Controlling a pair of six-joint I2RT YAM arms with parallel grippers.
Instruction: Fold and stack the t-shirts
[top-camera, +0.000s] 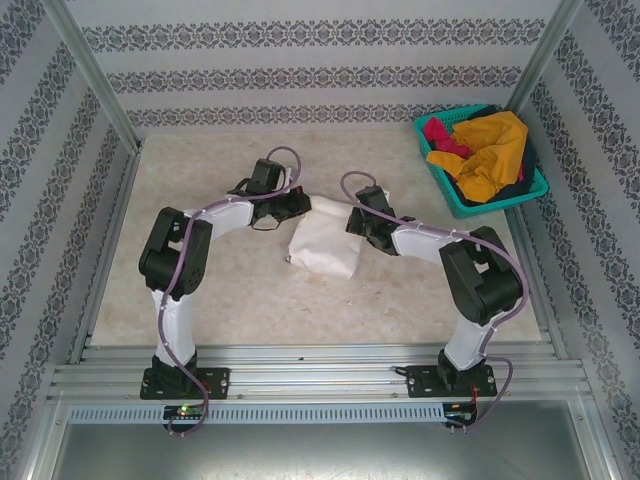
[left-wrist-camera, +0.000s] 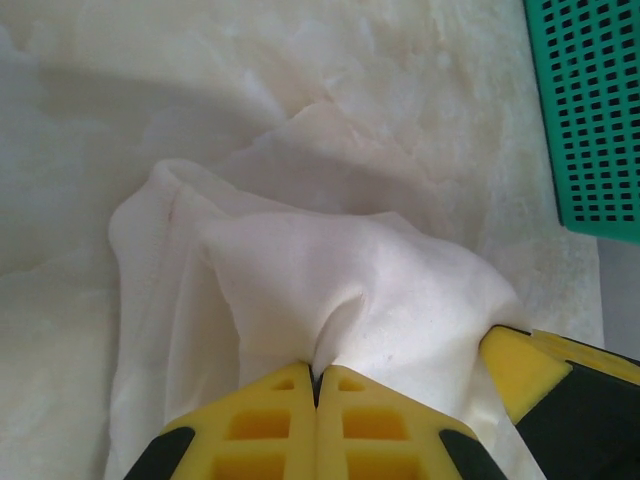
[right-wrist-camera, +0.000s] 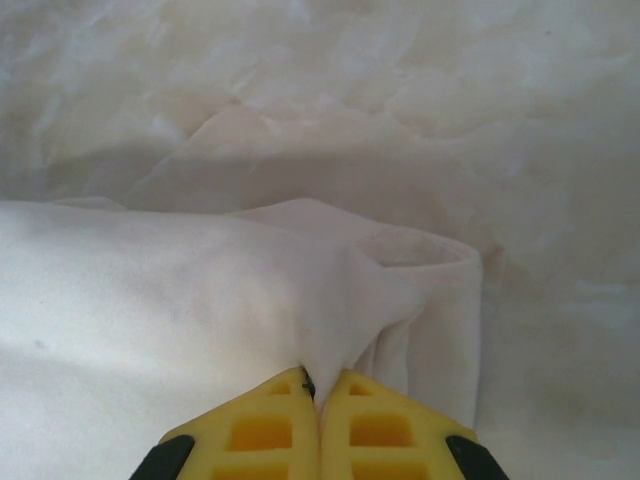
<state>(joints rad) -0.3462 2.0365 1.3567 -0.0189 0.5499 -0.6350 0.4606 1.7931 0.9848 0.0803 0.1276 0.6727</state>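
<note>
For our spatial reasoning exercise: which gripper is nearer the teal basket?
Right. The right gripper pinches the white t-shirt on the side toward the teal basket. The left gripper pinches its opposite side, farther away.

Bright, even, diffuse light; soft shadow beside white t-shirt (left-wrist-camera: 330, 280); wrist views washed-out.
</note>
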